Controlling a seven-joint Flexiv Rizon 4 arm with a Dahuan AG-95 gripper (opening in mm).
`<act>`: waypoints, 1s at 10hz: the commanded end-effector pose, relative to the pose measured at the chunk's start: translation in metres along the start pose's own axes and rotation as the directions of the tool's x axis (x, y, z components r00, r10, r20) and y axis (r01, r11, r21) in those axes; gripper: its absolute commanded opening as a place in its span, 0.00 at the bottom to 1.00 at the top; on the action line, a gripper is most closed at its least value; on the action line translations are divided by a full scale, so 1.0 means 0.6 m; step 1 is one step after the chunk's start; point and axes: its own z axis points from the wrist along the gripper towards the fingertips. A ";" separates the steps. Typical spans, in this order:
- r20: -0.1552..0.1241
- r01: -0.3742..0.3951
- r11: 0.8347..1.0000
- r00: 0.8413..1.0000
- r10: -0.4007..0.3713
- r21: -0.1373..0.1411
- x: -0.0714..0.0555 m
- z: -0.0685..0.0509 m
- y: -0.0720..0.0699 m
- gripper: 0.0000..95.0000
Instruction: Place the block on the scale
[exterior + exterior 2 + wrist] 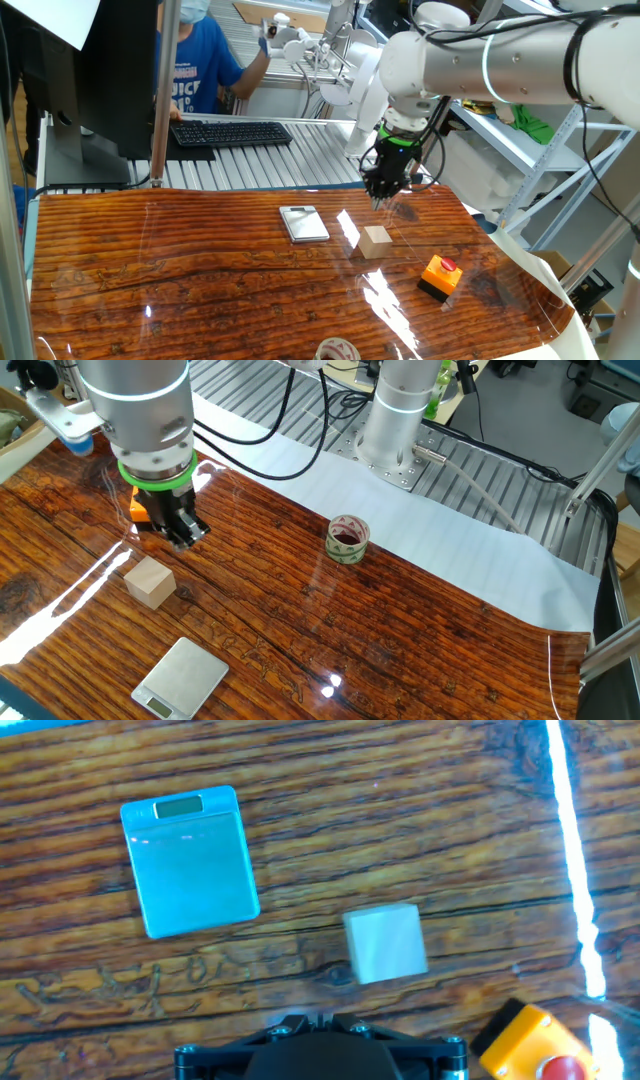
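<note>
Block [376, 241] lies on the table, hand [384, 196] hovering well above, pointing down

Tool [384, 200] above table, block [376, 241] beside scale [304, 223].

Bright, even indoor light in all three views. You get white glare streaks on glossy table [200, 270]: lower centre in one fixed view, left side and bottom centre in the other fixed view, long vertical streak down right edge of hand view. Hand view has cool blue cast: scale [190, 860] reads cyan, block [386, 943] pale grey. Soft short shadow under block. Gripper housing at bottom edge of hand view dark, slightly blurred. Fixed views sharp; backgrounds slightly soft.
</note>
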 end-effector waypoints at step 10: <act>0.021 0.026 1.000 0.999 -0.025 -0.010 -0.013 0.017 -0.047 0.00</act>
